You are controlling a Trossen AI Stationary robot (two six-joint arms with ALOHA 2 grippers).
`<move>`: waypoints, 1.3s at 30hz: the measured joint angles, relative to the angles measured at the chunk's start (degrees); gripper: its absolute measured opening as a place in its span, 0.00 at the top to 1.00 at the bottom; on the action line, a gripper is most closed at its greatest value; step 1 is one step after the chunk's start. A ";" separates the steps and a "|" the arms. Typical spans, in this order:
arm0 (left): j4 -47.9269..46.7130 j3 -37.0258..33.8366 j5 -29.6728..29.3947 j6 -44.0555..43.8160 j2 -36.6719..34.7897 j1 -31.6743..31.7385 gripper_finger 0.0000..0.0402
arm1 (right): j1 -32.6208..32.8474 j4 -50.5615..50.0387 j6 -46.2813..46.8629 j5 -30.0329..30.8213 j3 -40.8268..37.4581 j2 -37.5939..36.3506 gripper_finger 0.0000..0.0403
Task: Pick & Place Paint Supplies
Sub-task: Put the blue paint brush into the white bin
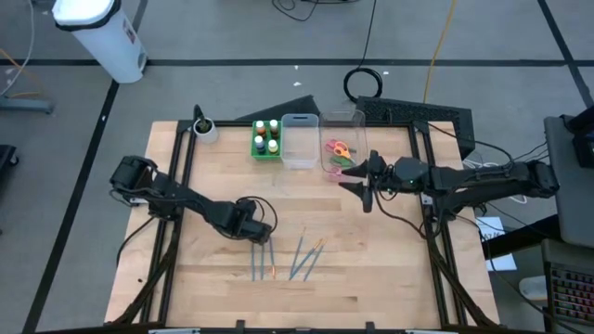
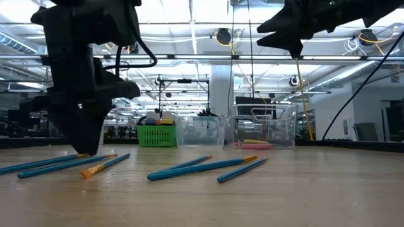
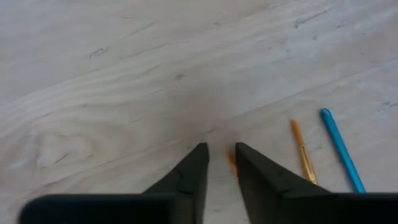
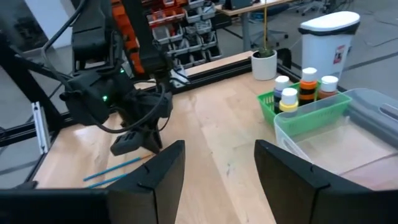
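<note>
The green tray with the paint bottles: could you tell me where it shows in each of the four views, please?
High view: green tray at the table's far edge, left of the clear bins.
Low view: far back, left of centre.
Left wrist view: not in it.
Right wrist view: at right, bottles inside.
Shared landmark: the empty clear bin beside it.

brushes (image 1: 288, 259) flat, bottles (image 1: 266, 137) upright, scissors (image 1: 339, 153) binned

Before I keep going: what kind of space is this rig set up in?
Probably a robotics lab or workshop: wooden table on grey floor, stocked parts shelving behind the left arm, open ceiling with pipes and strip lights.
</note>
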 joint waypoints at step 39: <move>-0.79 18.32 -24.46 43.08 -6.11 3.39 1.00 | 2.09 22.10 -7.78 2.81 -7.96 2.81 0.54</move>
